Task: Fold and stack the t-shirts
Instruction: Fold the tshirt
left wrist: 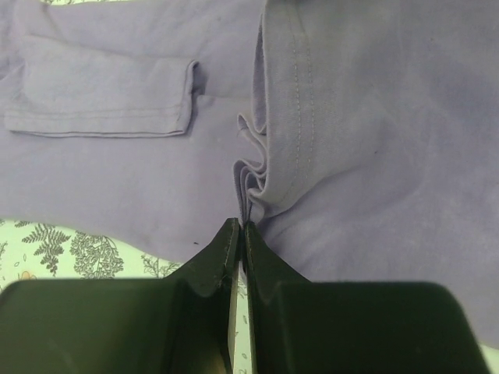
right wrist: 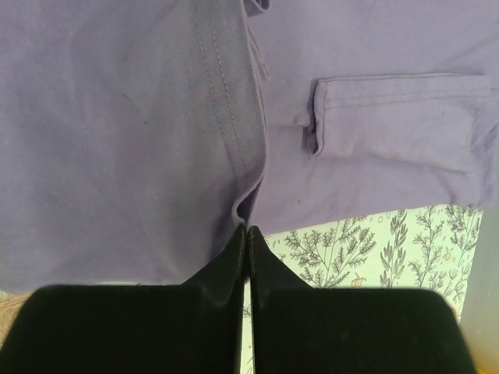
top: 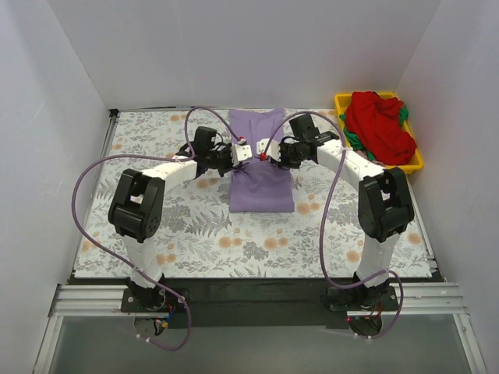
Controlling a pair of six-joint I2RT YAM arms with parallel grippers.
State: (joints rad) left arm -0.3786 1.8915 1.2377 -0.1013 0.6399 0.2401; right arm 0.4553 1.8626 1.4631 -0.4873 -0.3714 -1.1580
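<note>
A lavender-purple t-shirt (top: 261, 187) lies lengthwise in the middle of the table. Both grippers meet above its centre. My left gripper (top: 244, 153) is shut on a bunched, stitched hem of that shirt (left wrist: 374, 117), with the pinched folds right at its tips (left wrist: 240, 227). My right gripper (top: 263, 153) is shut on the same stitched edge (right wrist: 249, 231), and the cloth (right wrist: 117, 117) is lifted and draped to its left. A folded-in sleeve (left wrist: 101, 97) lies flat on the shirt, and the same sleeve (right wrist: 390, 117) shows in the right wrist view. A red t-shirt (top: 378, 125) is heaped over a green one (top: 352, 140).
The red and green shirts fill a yellow tray (top: 341, 100) at the back right corner. A floral-patterned cloth (top: 257, 241) covers the table top. White walls close in the left, back and right sides. Purple cables loop from both arms.
</note>
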